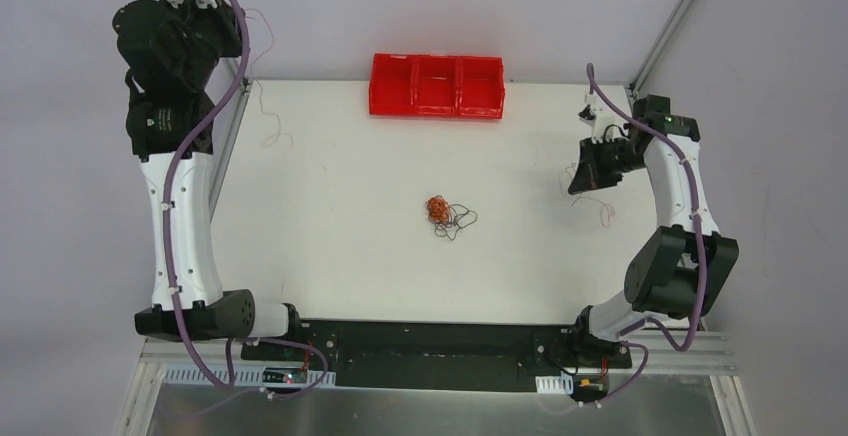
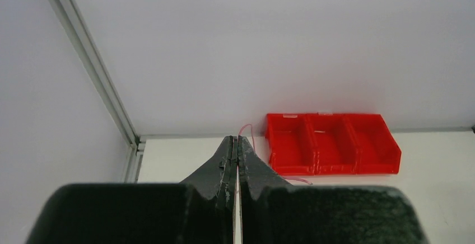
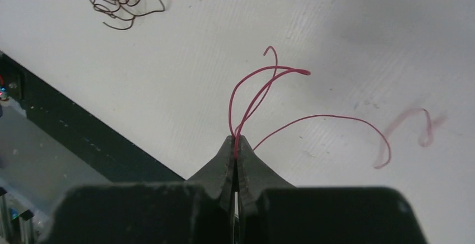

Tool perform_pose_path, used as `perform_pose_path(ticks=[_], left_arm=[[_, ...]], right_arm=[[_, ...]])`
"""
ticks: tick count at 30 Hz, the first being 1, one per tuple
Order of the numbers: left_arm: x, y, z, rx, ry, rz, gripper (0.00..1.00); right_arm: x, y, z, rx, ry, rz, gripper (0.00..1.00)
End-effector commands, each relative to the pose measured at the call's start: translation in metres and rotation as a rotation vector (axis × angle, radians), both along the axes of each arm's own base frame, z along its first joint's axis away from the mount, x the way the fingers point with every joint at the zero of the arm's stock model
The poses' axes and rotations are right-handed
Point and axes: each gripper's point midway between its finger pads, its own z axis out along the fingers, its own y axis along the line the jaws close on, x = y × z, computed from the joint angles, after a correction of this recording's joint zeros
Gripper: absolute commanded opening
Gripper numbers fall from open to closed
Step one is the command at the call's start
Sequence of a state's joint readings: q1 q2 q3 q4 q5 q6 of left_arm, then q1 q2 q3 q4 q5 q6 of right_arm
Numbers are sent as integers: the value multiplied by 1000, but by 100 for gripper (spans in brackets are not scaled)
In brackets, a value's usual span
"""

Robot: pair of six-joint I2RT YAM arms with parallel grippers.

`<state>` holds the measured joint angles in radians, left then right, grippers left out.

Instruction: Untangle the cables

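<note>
Right pincer (image 3: 236, 143) pinches a red cable (image 3: 336, 116); left pincer (image 2: 236, 141), held high, nips a pink strand (image 2: 252, 137), apparently to part both from the tangle (image 1: 445, 214).

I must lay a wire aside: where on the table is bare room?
Free: the patch between the left arm and the tangle, and the strip between the red bins and it. Crowded: the right edge, where the right tool holds a red wire.
</note>
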<state>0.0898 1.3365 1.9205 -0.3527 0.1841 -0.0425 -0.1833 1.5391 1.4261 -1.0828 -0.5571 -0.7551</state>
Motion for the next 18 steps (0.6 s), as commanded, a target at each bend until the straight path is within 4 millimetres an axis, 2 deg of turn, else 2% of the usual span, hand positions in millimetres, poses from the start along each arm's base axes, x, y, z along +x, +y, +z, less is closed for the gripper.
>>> perform_pose_path(ticks=[1,5,11,15,18], left_arm=[[7,-10,11,-4,-46,-78,0],[23,-23,27,-55,-80,-157,0],[46,-55,53,-143,-159,-351,0],[61,-69,75,-137,-253,-386,0],[78,-74,86,-150,-305,-392,0]], right_arm=[[-24,27,8,112,71,60,0],[-23,35,10,152,77,48,0],[-23,48,22,216,69,46,0],[-20,59,35,267,50,49,0],[-11,66,49,309,12,37,0]])
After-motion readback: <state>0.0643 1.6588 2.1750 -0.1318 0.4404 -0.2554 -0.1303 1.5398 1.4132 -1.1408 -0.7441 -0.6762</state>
